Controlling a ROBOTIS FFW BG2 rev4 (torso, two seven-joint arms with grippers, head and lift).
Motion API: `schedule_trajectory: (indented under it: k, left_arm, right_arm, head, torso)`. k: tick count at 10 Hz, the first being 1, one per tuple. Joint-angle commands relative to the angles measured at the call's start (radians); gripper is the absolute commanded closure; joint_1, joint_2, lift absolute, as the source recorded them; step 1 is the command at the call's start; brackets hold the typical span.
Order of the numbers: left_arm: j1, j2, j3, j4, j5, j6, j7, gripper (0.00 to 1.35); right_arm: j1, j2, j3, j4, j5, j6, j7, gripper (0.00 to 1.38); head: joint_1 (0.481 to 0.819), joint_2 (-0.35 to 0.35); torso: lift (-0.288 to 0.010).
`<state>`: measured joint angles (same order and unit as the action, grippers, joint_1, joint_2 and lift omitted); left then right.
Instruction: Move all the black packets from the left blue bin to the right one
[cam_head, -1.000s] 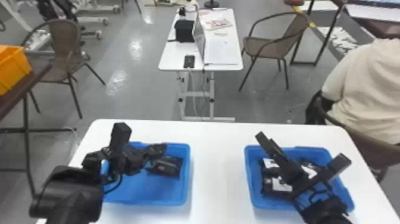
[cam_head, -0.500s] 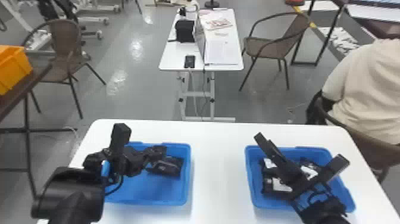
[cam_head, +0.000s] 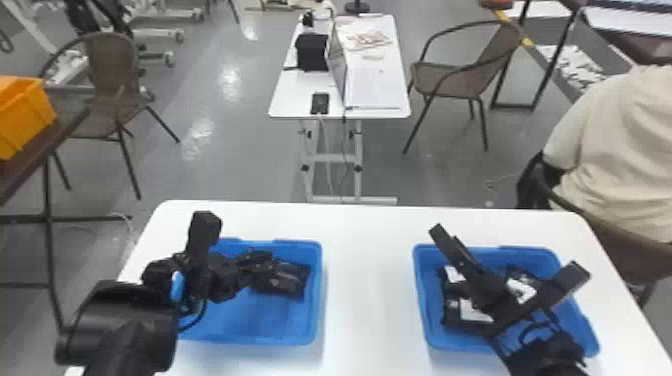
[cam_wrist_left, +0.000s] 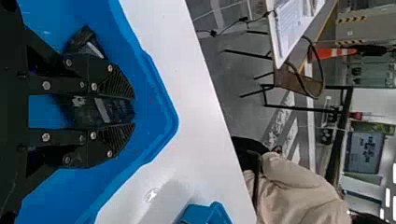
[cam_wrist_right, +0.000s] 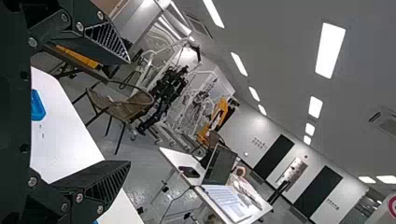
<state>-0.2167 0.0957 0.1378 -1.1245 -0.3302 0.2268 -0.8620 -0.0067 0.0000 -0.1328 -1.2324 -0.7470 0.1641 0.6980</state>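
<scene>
In the head view my left gripper (cam_head: 257, 267) is low over the right part of the left blue bin (cam_head: 318, 320), at a black packet (cam_head: 287, 282). In the left wrist view that gripper (cam_wrist_left: 130, 111) is slightly open, with a black packet (cam_wrist_left: 105, 111) between both fingers inside the bin. Another black packet (cam_wrist_left: 84, 41) lies beside one finger. My right gripper (cam_head: 510, 255) stands open above the right blue bin (cam_head: 422, 320), partly covering several black packets with white labels (cam_head: 452, 317). The right wrist view shows its gripper (cam_wrist_right: 130, 112) with nothing between the spread fingers.
Both bins stand on a white table (cam_head: 367, 280), with a gap between them. Beyond it is a smaller table (cam_head: 295, 100) with a laptop and black box. An orange bin (cam_head: 25, 115) is at far left. A person sits at the right, beyond the table.
The left gripper's fingers have begun to part at the packet. The right arm is nearly still.
</scene>
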Motion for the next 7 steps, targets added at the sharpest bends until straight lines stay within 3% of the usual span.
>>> schedule_trajectory:
  k: [1, 2, 4, 7]
  left_arm:
    - [-0.027, 0.01, -0.001, 0.002, -0.101, 0.078, 0.0, 0.08]
    - [-0.05, 0.019, -0.007, 0.009, -0.153, 0.098, 0.0, 0.0]
    - [-0.15, 0.032, -0.043, 0.121, -0.268, 0.1, 0.0, 0.0]
    - [-0.285, 0.049, -0.161, 0.368, -0.267, 0.006, 0.018, 0.0]
  right_arm:
    - [-0.002, 0.001, 0.004, 0.002, -0.002, 0.0, 0.0, 0.27]
    - [-0.004, 0.001, 0.005, 0.004, -0.002, 0.0, 0.0, 0.27]
    - [-0.004, 0.001, 0.005, 0.005, -0.005, 0.0, 0.0, 0.27]
    - [-0.012, 0.001, 0.013, 0.011, -0.009, 0.0, 0.0, 0.27]
  head:
    - [0.695, 0.037]
    - [0.695, 0.05]
    - [0.695, 0.076]
    - [0.695, 0.079]
  torso:
    - [0.0]
    - [0.0]
    - [0.0]
    - [0.0]
